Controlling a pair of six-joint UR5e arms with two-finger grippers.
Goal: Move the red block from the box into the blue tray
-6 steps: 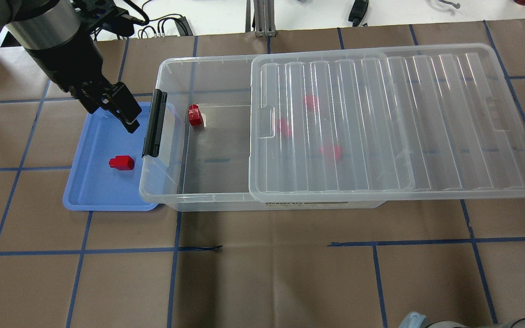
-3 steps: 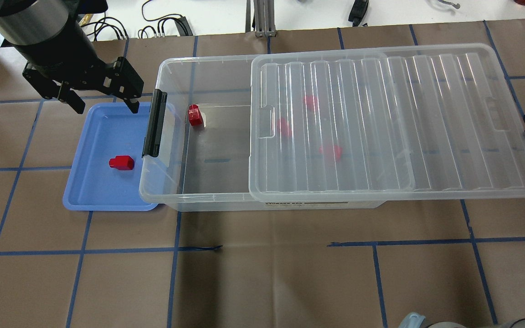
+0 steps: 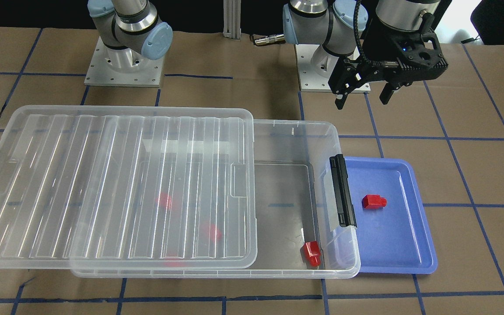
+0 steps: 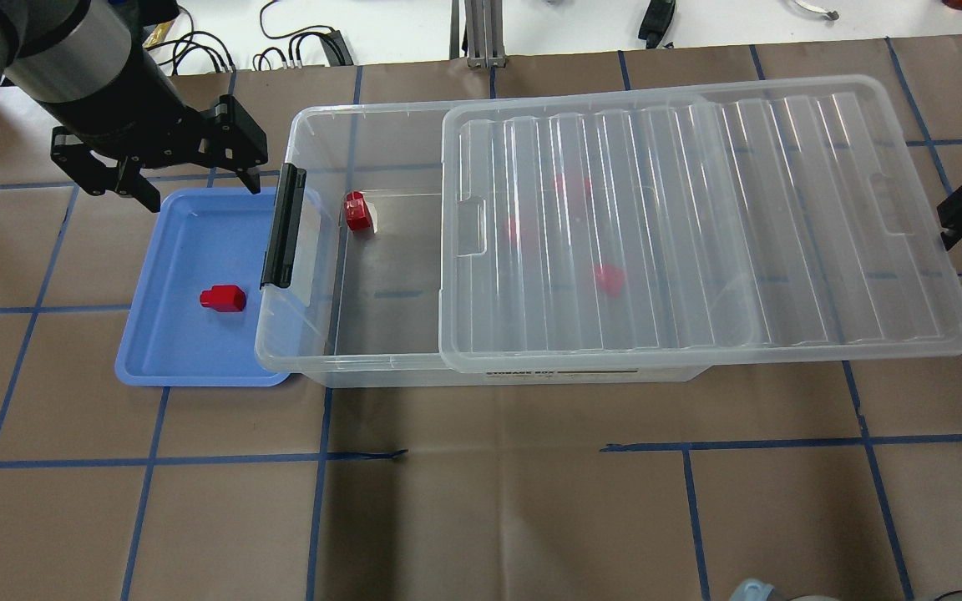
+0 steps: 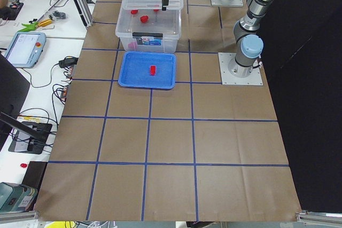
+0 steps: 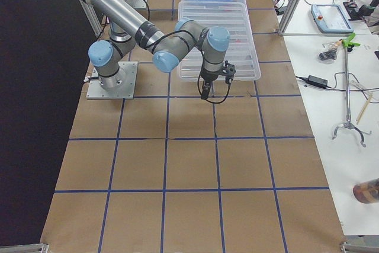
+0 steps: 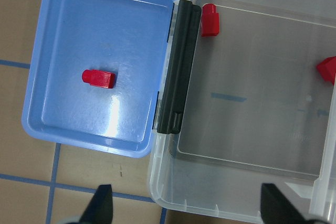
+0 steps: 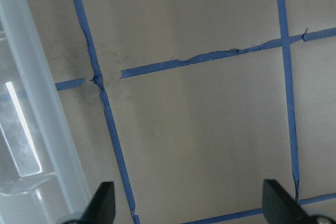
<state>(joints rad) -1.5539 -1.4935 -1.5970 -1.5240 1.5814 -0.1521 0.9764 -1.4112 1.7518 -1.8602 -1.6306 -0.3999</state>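
Note:
One red block [image 4: 222, 298] lies on its side in the blue tray [image 4: 172, 351]; it also shows in the left wrist view [image 7: 98, 78]. Another red block [image 4: 356, 210] lies on its side in the uncovered end of the clear box [image 4: 314, 125], near the black latch [image 4: 283, 225]. Three more red blocks [image 4: 606, 278] show blurred under the ribbed lid [image 4: 698, 225]. My left gripper [image 4: 197, 188] is open and empty, high over the tray's far edge. My right gripper [image 4: 961, 217] is open at the lid's right end; whether it touches the lid I cannot tell.
The box overlaps the tray's right rim. The lid covers most of the box and overhangs its right end. Brown paper with blue tape lines [image 4: 489, 451] covers the table. Cables [image 4: 297, 46] lie beyond the far edge.
The left gripper turned nearly on the spot. The lid slid a little to the left over the box, and the right gripper moved left with it.

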